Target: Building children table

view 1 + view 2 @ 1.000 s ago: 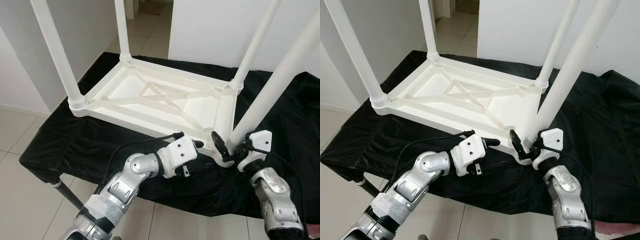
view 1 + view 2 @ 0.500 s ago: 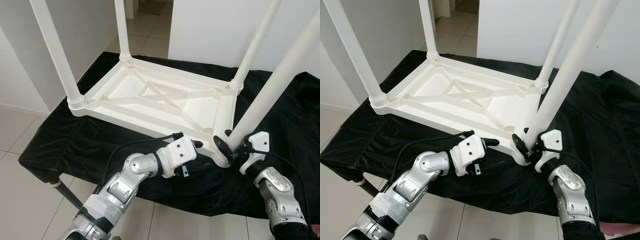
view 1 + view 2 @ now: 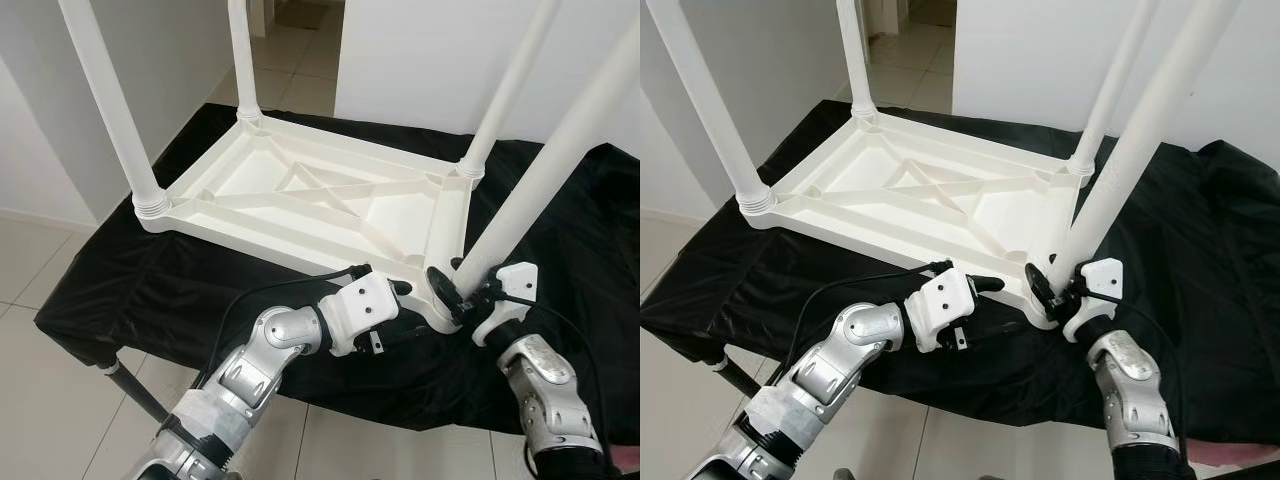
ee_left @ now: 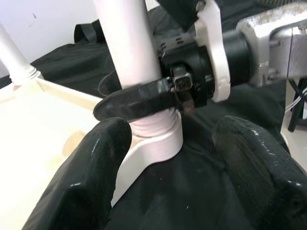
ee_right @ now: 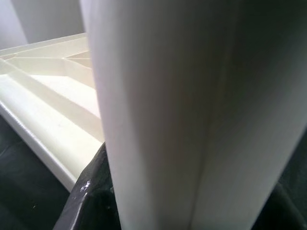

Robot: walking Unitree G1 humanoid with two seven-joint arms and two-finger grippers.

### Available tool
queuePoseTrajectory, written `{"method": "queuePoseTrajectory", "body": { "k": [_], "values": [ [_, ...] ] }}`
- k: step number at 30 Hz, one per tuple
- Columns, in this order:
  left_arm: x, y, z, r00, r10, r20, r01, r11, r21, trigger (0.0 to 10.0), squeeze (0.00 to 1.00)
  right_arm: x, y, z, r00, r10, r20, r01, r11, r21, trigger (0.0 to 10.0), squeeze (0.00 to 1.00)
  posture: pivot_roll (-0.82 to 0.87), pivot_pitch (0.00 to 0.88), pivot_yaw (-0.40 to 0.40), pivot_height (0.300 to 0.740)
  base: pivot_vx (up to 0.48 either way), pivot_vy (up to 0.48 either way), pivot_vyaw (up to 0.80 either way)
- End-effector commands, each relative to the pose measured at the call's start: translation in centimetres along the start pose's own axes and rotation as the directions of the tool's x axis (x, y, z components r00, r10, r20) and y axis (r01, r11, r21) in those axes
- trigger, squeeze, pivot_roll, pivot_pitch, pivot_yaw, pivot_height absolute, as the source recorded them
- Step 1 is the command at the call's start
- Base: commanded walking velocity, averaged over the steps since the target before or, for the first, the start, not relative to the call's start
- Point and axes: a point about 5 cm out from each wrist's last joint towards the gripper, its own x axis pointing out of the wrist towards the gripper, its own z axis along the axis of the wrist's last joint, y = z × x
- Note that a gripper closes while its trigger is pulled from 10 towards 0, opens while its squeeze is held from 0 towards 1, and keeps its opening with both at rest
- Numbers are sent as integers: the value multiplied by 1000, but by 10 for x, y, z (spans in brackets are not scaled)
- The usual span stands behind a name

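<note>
A white plastic children's table (image 3: pixel 300 200) lies upside down on a black cloth, its legs pointing up. My right gripper (image 3: pixel 455 295) is shut on the near right leg (image 3: pixel 560 160) just above its threaded base at the corner socket. In the left wrist view one of its black fingers (image 4: pixel 139 98) wraps that leg (image 4: pixel 124 48). The right wrist view has the leg (image 5: pixel 192 110) close up between the fingers (image 5: pixel 91 201). My left gripper (image 3: pixel 388 290) stands open at the tabletop's near edge, beside the same corner, with nothing between its fingers (image 4: pixel 91 177).
The other legs stand at the near left (image 3: pixel 110 100), far left (image 3: pixel 242 60) and far right (image 3: pixel 505 90). The black cloth (image 3: pixel 150 290) covers a low stand whose front edge runs under my arms. Tiled floor (image 3: pixel 40 400) lies left; a white wall (image 3: pixel 430 50) stands behind.
My right wrist dipped, then rose a little at the leg's base, still gripping it. The left gripper crept slightly toward the corner. The table has stayed put.
</note>
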Motion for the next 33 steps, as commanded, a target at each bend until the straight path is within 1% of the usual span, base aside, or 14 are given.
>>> {"method": "queuePoseTrajectory", "body": {
  "k": [1,3,10,11,12,13,14,15,17,20,30,31,32,33],
  "values": [
    [-1,2,-1,999,37,9,-37,999,-8,10000,0,2,2,4,999,-23,26,23,1000,21,10000,0,-93,0,-31,740,0,0,0],
    [0,4,2,997,68,40,-66,997,-46,10000,0,7,5,7,987,-155,52,154,988,11,10000,0,-95,0,-34,740,0,0,0],
    [0,4,1,997,74,35,-72,996,-45,10000,0,9,6,6,955,-293,39,293,956,24,10000,0,-94,0,-43,740,0,0,0],
    [0,4,1,997,76,35,-74,996,-44,10000,0,8,6,4,933,-359,29,358,933,27,10000,0,-94,0,-43,740,0,0,0],
    [1,4,1,996,80,38,-78,996,-45,10000,0,6,9,1,887,-461,12,461,887,31,10000,0,-92,0,-51,740,0,0,0],
    [1,4,1,996,80,38,-78,996,-45,10000,0,6,9,1,887,-461,12,461,887,31,10000,0,-92,0,-51,740,0,0,0],
    [2,4,2,996,85,41,-83,995,-48,10000,0,3,15,-2,827,-562,6,562,827,23,10000,0,-88,0,-55,740,0,0,0],
    [2,4,2,996,85,41,-83,995,-48,10000,0,3,15,-2,827,-562,6,562,827,23,10000,0,-88,0,-55,740,0,0,0],
    [3,4,3,995,90,46,-87,995,-53,10000,0,-1,27,-8,736,-676,-27,677,735,42,10000,0,-86,0,-57,740,0,0,0],
    [3,3,3,995,90,48,-88,995,-55,10000,0,-1,30,-10,720,-693,-38,694,719,45,10000,0,-86,0,-57,740,0,0,0],
    [6,2,4,995,90,53,-86,994,-71,10000,0,3,29,-8,743,-668,-32,669,742,40,10000,0,-88,0,-54,740,0,0,0],
    [5,3,3,994,93,51,-89,993,-71,10000,0,3,31,-7,742,-670,-24,670,741,45,10000,725,-88,0,-54,740,0,0,0],
    [5,3,3,994,95,49,-91,993,-69,10000,0,3,32,-5,750,-662,-12,661,748,62,10000,1000,-88,0,-53,740,0,0,0],
    [5,2,3,994,97,47,-94,993,-65,10000,0,3,32,-3,754,-657,2,656,752,66,10000,1000,-87,0,-53,740,0,0,0]
  ]
}}
